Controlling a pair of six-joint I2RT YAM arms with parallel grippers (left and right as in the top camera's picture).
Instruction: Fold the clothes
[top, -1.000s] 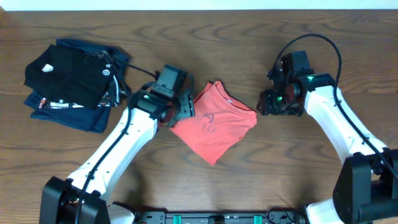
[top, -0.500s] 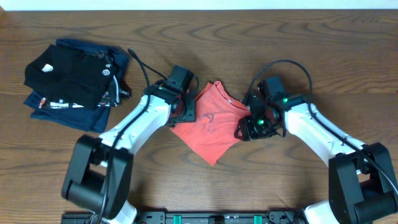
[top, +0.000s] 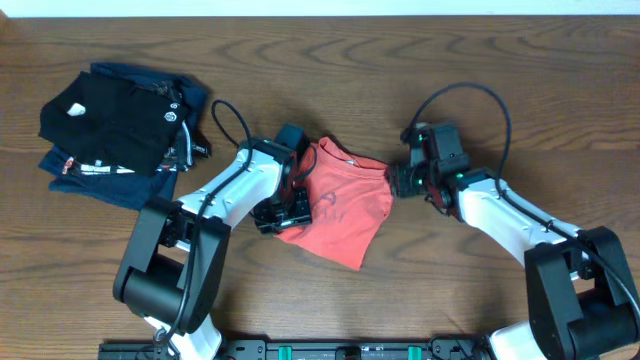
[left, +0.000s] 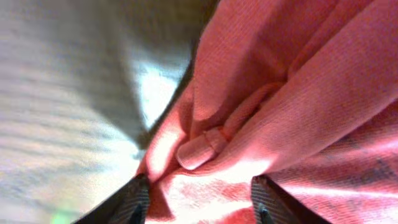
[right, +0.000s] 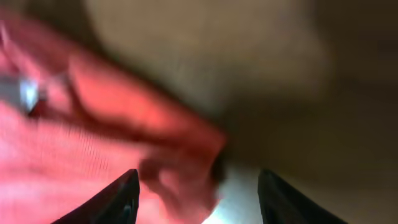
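A: Where is the T-shirt (top: 345, 205) lying?
B: Mid-bench (top: 480, 60), folded, its long axis running far-right to near-left. The left jaws are standing wide, with the left edge bunching between them — the right jaws, also wide, are hovering at its far-right corner.

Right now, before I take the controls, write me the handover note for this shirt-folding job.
Left gripper: open, jaws on either side of a bunched fold at the left edge of the coral T-shirt.
Right gripper: open at the shirt's right edge. The wrist view is blurred and shows no grasp.
Shirt: mid-table, in a compact but skewed packet, print up.
Done: the main folds are in.
Left: probably a last fold or squaring up, then perhaps moving it to the folded black garment and navy garment at the left.
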